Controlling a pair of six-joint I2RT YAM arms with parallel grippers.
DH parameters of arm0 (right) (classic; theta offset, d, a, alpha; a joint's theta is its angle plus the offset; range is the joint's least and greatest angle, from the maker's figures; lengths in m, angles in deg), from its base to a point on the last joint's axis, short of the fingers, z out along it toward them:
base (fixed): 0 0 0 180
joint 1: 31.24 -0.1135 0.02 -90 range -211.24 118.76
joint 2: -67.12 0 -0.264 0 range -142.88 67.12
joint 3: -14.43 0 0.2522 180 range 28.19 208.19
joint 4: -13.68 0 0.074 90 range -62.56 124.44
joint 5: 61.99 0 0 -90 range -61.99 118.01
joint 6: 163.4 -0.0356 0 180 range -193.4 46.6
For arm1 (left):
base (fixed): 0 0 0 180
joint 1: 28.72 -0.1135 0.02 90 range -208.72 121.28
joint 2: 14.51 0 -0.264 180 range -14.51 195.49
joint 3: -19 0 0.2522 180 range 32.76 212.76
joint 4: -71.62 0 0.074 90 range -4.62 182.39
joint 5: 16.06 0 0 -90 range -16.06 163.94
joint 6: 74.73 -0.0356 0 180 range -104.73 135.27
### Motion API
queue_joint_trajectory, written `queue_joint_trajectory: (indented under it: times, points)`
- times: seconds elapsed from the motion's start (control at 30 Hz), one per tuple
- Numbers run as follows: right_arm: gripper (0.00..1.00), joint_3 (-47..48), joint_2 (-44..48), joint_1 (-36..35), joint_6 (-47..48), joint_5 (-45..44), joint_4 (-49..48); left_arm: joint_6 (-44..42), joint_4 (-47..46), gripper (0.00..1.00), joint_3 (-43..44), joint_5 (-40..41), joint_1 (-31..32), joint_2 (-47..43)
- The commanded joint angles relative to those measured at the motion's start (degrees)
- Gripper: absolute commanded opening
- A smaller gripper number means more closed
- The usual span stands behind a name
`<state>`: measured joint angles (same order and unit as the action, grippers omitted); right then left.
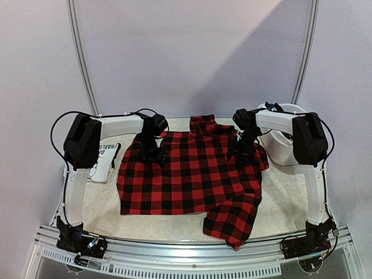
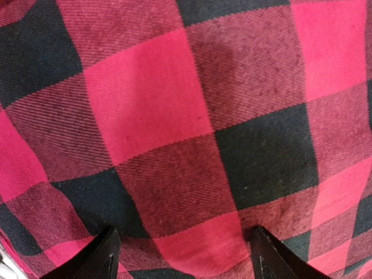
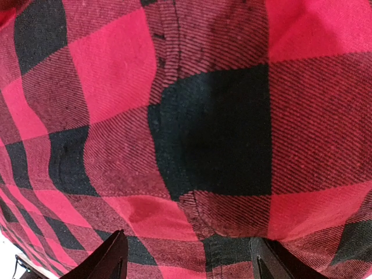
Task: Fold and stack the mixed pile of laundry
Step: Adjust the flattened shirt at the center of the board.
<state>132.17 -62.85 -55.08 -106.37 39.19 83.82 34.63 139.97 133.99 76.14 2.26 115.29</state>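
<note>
A red-black plaid garment point(image 1: 186, 174) lies spread flat across the middle of the table, with one sleeve point(image 1: 232, 218) trailing toward the near right edge. My left gripper point(image 1: 152, 152) is down over its far left part. In the left wrist view, flat plaid cloth point(image 2: 174, 116) fills the frame and the gripper point(image 2: 183, 231) stands open, its fingers wide apart with no fold between them. My right gripper point(image 1: 243, 148) is down over the far right part. It is also open point(image 3: 187, 237) over a seam in the cloth point(image 3: 192, 203). A folded white T-shirt with black print point(image 1: 106, 161) lies at the left.
A white plastic tub point(image 1: 283, 142) stands at the back right, just behind the right arm. The left arm's dark elbow point(image 1: 81, 141) hangs over the folded T-shirt. The near metal rail point(image 1: 192, 251) borders the table below the trailing sleeve.
</note>
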Motion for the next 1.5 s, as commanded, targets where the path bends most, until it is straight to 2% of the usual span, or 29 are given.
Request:
queue_joint_trajectory:
  times: [0.0,0.27,0.4,0.6,0.73,0.97,1.27,1.47]
  points:
    - [0.73,6.7,-5.9,2.1,3.9,0.9,3.0,-0.3,2.3,0.78,4.6,0.0,-1.7,5.3]
    - [0.73,13.2,-7.2,2.7,5.8,2.8,5.1,0.7,4.6,0.78,11.4,1.0,-2.1,5.9]
    - [0.74,12.1,-3.3,2.7,6.4,3.2,5.0,0.9,4.2,0.78,9.9,1.0,-2.0,2.4]
    - [0.77,6.3,7.3,2.1,5.9,0.9,4.5,0.5,2.3,0.79,4.9,0.9,-1.8,-5.4]
    - [0.78,-2.2,15.6,0.3,4.1,-1.1,3.4,0.0,0.9,0.81,0.7,0.6,-1.6,-10.6]
    - [0.78,-22.6,34.6,-6.7,-4.4,-4.1,-0.3,-1.5,-2.0,0.86,-8.4,-0.8,-0.6,-20.1]
    - [0.75,-44.9,51.9,-22.7,-19.9,-3.4,-3.8,-2.7,-3.7,0.87,-20.6,-1.4,1.8,-30.0]
    - [0.73,-51.6,54.4,-34.2,-26.4,-2.0,-3.9,-2.8,-5.5,0.87,-26.6,-1.8,2.4,-34.3]
